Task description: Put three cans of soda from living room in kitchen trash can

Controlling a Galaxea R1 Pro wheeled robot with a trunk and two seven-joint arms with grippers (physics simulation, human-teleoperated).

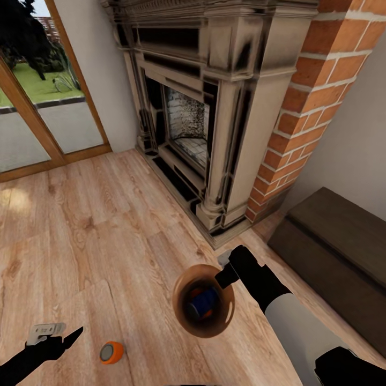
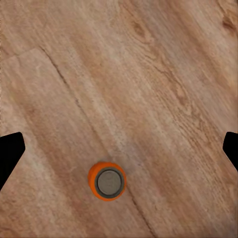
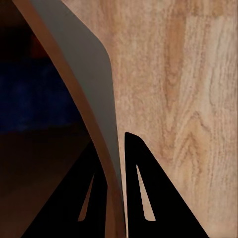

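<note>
The left fingers (image 2: 11, 151) are spread wide above the orange soda can (image 2: 107, 180) standing on the pale wood-plank floor (image 2: 148, 74); they should be centred, then lowered. The right gripper (image 3: 115, 193) is clenched on the copper-lined bin's wall (image 3: 94, 89).

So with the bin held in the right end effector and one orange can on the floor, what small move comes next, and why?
Probably lower the open left end effector onto the orange can, which stands upright on the floor below it; the trash can holds other cans.
</note>
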